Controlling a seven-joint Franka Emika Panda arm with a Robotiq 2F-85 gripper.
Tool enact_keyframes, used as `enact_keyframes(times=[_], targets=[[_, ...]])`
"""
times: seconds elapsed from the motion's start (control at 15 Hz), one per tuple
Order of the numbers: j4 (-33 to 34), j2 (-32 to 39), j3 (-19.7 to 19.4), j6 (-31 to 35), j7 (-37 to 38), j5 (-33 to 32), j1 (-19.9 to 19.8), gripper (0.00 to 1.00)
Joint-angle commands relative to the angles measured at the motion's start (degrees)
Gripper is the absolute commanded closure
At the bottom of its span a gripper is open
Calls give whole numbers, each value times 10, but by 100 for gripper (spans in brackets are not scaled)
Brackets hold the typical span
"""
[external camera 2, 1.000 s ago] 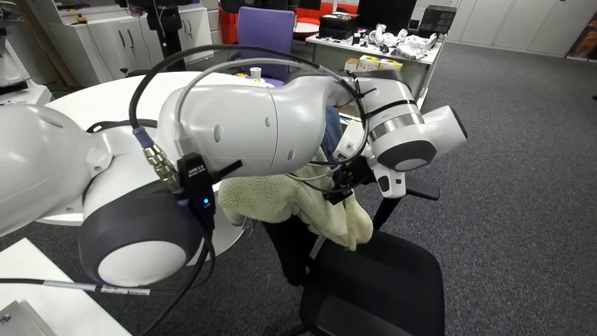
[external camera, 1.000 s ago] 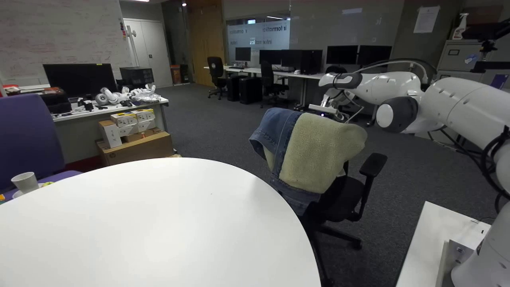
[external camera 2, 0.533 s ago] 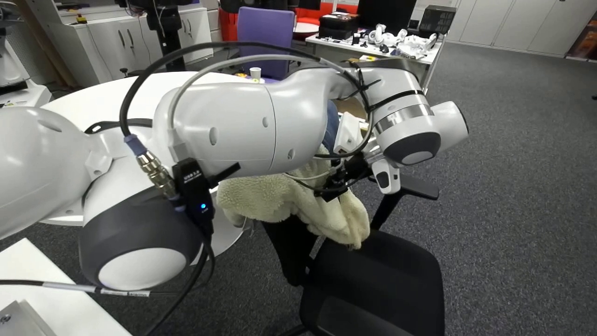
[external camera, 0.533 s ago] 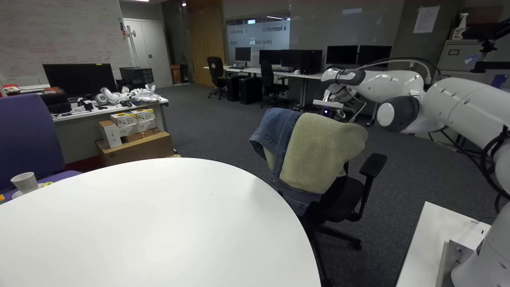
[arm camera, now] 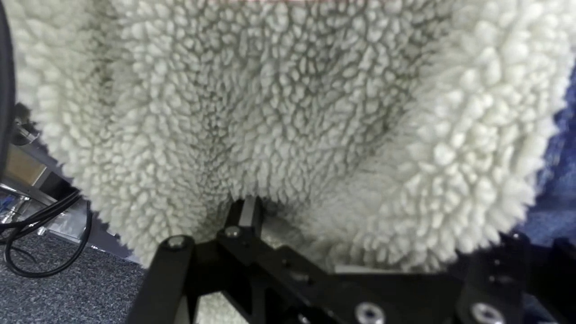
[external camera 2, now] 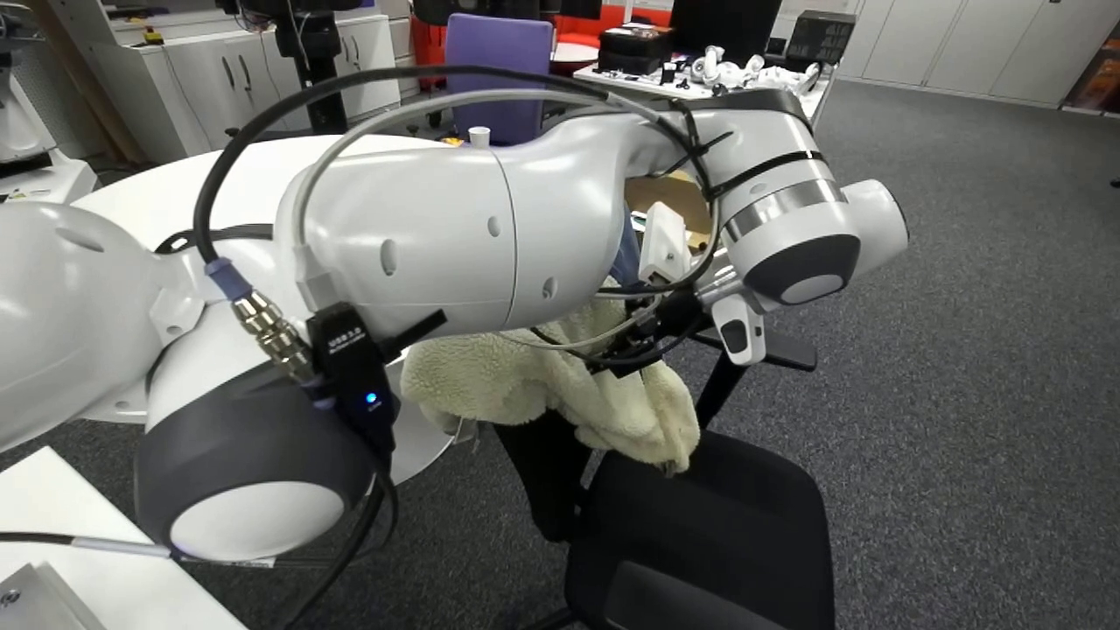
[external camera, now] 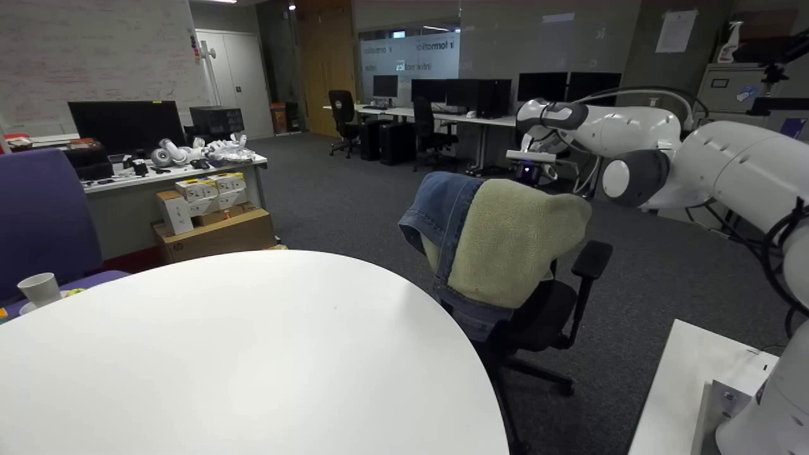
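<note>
So, closest to the lens, cream fleece fills most of the wrist view, and the gripper presses against it from the bottom. One black finger shows, its tip sunk among the folds; the opposite tip is hidden, but the pair stand fully open, though I cannot tell whether any cloth is pinched between them. That fleece lines a denim jacket, draped over the back of a black office chair, just past the curved edge of a round white table. Across a gap from the chair lies the corner of a small white table, beside the arm's base. In both exterior views a pale cup shows just beyond the round table's edge, near a purple chair. Farther off, cartons sit below the corner of a desk bearing a black monitor. Farthest back, more monitors line a long desk, with black chairs along its front edge.
</note>
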Motion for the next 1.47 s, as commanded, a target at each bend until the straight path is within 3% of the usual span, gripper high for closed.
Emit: enact_keyframes(times=[0.0,0.4,0.67,1.0,1.4], targets=[[-32,-39,13,-27,-7,-14,-11,26],[-26,-54,10,-9,12,-16,-16,71],[-11,-77,10,47,12,-14,-30,98],[-23,-125,18,38,9,-9,-60,97],[-30,-139,22,11,-6,-13,-55,97]])
